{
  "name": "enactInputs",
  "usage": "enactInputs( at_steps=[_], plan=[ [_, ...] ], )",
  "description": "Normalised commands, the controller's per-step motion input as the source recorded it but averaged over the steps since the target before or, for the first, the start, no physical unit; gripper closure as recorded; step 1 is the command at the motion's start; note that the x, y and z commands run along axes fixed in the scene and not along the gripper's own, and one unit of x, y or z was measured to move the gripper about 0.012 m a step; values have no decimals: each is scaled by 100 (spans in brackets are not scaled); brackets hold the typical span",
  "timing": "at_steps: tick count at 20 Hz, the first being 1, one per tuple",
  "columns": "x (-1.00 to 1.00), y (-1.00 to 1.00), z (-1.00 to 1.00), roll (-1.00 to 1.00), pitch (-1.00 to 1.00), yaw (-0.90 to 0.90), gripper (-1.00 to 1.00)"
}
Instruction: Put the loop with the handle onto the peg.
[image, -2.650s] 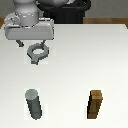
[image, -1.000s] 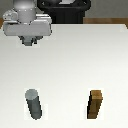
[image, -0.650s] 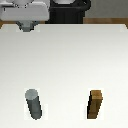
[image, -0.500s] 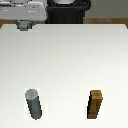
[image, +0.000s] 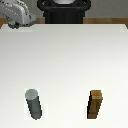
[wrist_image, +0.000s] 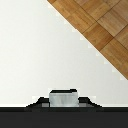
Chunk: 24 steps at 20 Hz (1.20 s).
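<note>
1. Loop with the handle (wrist_image: 63, 97) seen partly in the exterior view, under the gripper at the far left, and in the wrist view, as a small pale grey blocky piece just against the dark gripper body; ring shape not discernible.
2. Gripper fingers visible in the wrist view as dark tips on both sides of the grey piece, clamped on it.
3. Arm (image: 19, 14) up in the far corner on the exterior view's left, grey and white, over the table's far edge.
4. Peg (image: 34, 103) near, on the exterior view's left: short grey round cylinder, upright, matte.
5. Wooden block (image: 95, 104) near, on the exterior view's right, well apart from the peg: brown, rectangular, upright.
6. Table (image: 75, 60) flat, plain off-white; parquet floor (wrist_image: 102, 30) beyond its edge in warm brown.
</note>
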Motion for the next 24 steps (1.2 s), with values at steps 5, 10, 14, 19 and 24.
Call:
enactInputs(
  at_steps=[5, 10, 14, 19, 24],
  plan=[
    [0, 0, 0, 0, 0, -100, 100],
    [20, 0, 0, 0, 0, -46, 100],
    [100, 0, 0, 0, 0, 0, 100],
    [80, 0, 0, 0, 0, 0, 100],
    [100, 0, 0, 0, 0, 0, 100]
  ],
)
